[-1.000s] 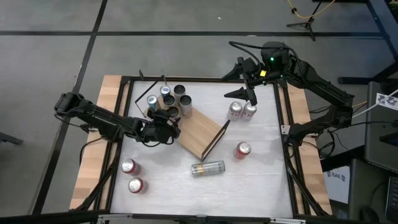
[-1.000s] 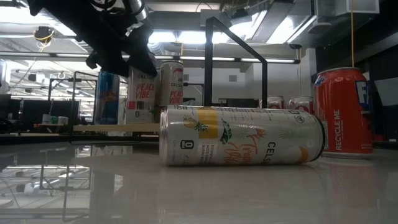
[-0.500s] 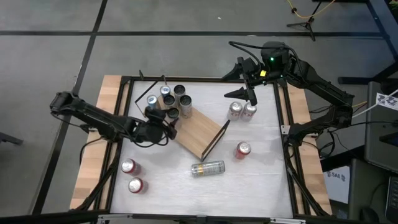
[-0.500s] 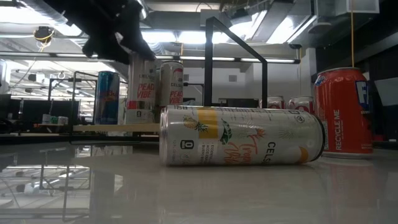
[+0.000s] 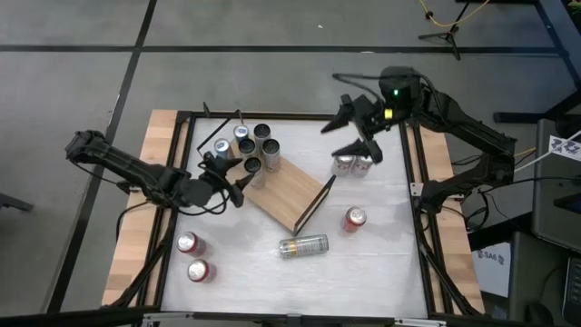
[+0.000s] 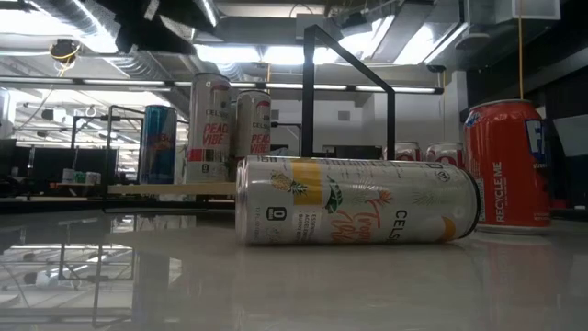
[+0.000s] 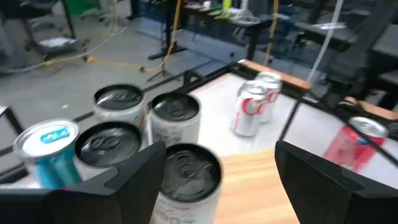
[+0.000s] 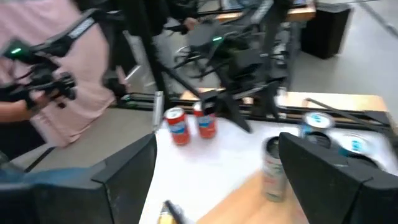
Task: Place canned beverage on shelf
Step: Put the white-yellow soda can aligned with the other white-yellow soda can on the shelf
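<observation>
Both grippers open and empty, six cans standing on the shelf.

The left gripper (image 5: 234, 174) hovers just off the shelf's (image 5: 289, 193) corner, fingers spread and holding nothing, facing the cluster of six cans (image 5: 247, 148) that stands upright at the board's far-left end. The right gripper (image 5: 357, 139) hangs wide open above two white cans (image 5: 354, 163) at the surface's (image 5: 381, 245) far right, gripping neither. A red can (image 5: 354, 219) stands right of the shelf; a pale can (image 5: 303, 246) lies on its side in front, and two more red cans (image 5: 192, 257) stand near the left front corner. In the right wrist view a person in a pink top (image 8: 62, 74) stands beyond the surface.
</observation>
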